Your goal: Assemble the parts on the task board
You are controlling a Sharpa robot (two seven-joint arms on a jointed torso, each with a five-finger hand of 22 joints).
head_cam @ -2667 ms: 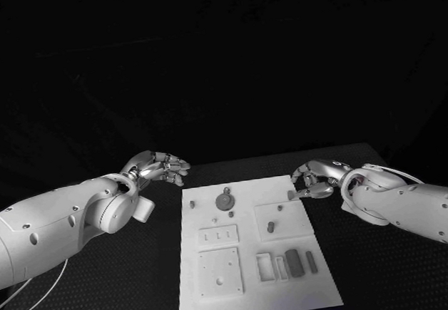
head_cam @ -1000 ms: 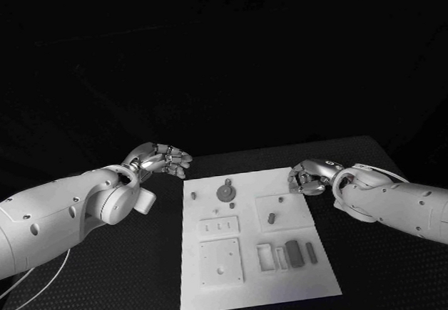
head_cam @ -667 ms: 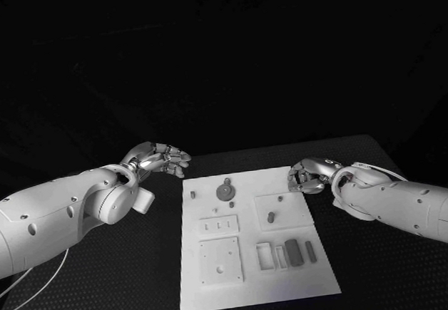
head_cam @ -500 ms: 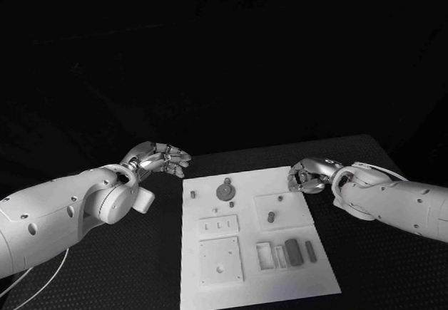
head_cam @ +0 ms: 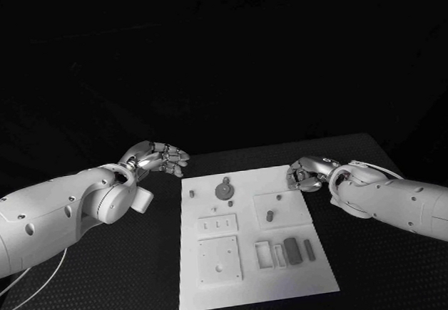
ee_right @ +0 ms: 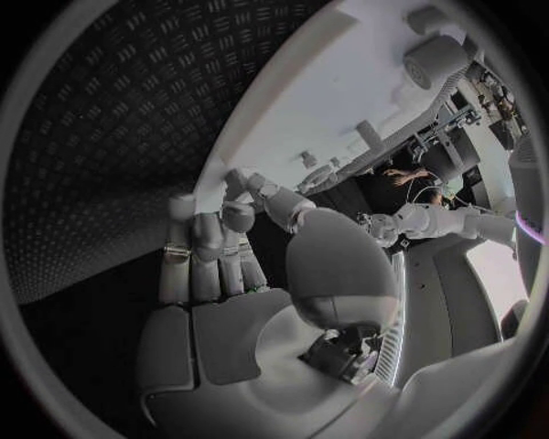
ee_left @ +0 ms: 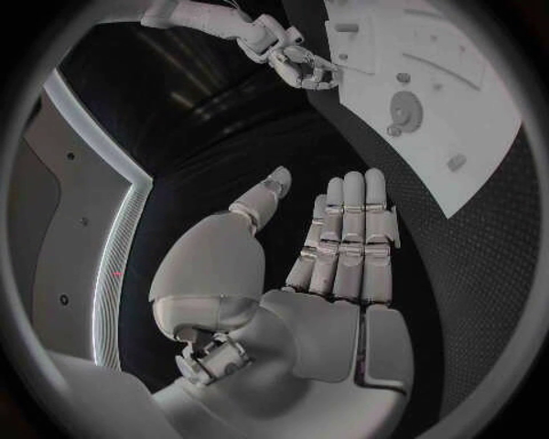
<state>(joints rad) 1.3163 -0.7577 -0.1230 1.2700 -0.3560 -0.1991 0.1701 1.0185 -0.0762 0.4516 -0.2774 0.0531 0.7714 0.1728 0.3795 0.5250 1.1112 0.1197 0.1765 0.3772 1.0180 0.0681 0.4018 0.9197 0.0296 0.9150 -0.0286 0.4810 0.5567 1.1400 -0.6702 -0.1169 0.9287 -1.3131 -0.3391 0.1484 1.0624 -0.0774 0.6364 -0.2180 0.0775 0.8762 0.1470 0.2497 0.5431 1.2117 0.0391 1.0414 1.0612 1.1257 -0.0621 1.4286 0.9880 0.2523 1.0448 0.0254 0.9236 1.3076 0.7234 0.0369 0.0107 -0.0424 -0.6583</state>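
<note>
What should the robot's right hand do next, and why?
Probably move a little inward over the task board and down toward the small part near the board's far right corner. The right hand hovers at that edge holding nothing, and the left hand is open, off the board's other side.

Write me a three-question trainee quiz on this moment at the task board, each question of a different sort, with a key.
1. True or false: the left hand holds a part.
2. Multiple choice: the right hand is (A) at the task board's far right edge, (B) at its near left corner, (C) flat on its middle.
3. Fill in: the round grey part lies on the board's ____ half, far or near from the robot.

Key: 1 false, its fingers are stretched out with nothing in them. 2 A. 3 far.
</note>
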